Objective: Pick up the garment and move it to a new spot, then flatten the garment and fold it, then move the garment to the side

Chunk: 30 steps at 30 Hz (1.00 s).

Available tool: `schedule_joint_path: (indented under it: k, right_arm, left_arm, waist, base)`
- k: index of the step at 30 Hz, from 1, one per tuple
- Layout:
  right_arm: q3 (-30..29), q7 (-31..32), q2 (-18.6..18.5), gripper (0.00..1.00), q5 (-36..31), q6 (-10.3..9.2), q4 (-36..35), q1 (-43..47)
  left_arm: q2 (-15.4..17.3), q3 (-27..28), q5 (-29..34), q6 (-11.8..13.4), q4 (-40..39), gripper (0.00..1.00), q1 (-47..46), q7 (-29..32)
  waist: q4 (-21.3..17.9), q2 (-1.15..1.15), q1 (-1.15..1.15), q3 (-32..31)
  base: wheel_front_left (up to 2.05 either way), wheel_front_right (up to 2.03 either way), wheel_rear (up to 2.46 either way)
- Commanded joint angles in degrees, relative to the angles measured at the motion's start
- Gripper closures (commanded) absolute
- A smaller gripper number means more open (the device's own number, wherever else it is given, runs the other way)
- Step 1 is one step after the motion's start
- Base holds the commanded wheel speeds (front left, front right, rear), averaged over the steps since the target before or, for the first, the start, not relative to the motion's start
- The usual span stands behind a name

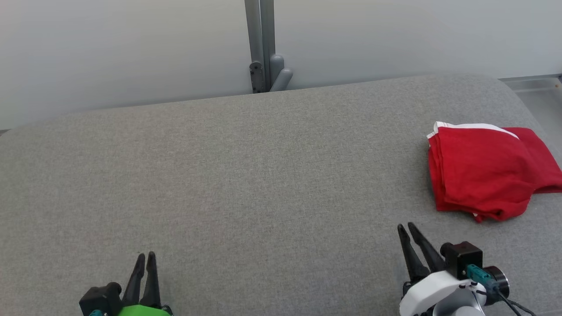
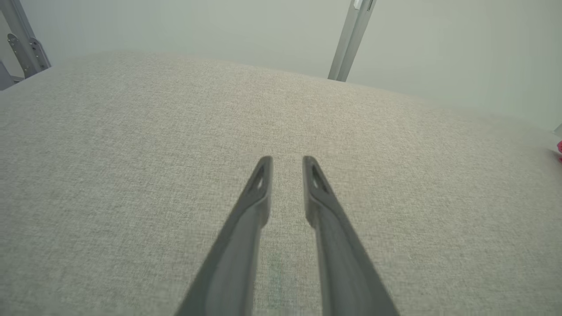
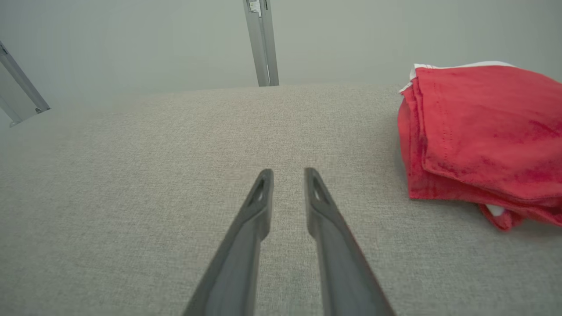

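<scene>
My left gripper (image 1: 146,255) and right gripper (image 1: 406,226) hover over the grey padded table (image 1: 246,175), each pair of fingers narrowly parted and holding nothing. The red garment (image 1: 483,171), folded with white trim showing, lies at the table's right end, near my right fingertips but apart from them. A grey post (image 1: 260,44) stands behind.

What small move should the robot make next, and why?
Probably finish closing both tools and leave the red garment. It lies folded at the right of the grey surface, with nothing touching it. The right tool is empty, jaws slightly apart, and far nearer than the left tool.
</scene>
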Motion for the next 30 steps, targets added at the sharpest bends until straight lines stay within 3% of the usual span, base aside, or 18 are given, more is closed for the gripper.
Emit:
schedule_joint_path:
  k: [1,30]
  right_arm:
    - [-0.11,0.16,-0.01,1.0,0.8,0.0,-0.16,-0.09]
    - [-4.46,7.71,-0.25,1.0,30.13,-0.02,-3.5,-0.79]
  left_arm:
    - [0.01,0.21,-0.71,-0.03,0.02,1.0,-0.25,0.33]
    - [0.17,2.26,-26.74,-0.9,-3.65,1.0,-2.35,7.36]
  waist:
    - [0.02,0.0,0.0,0.0]
    - [0.75,0.09,0.0,0.1]
  base:
    - [0.0,0.0,0.0]
    - [0.0,0.0,0.0]
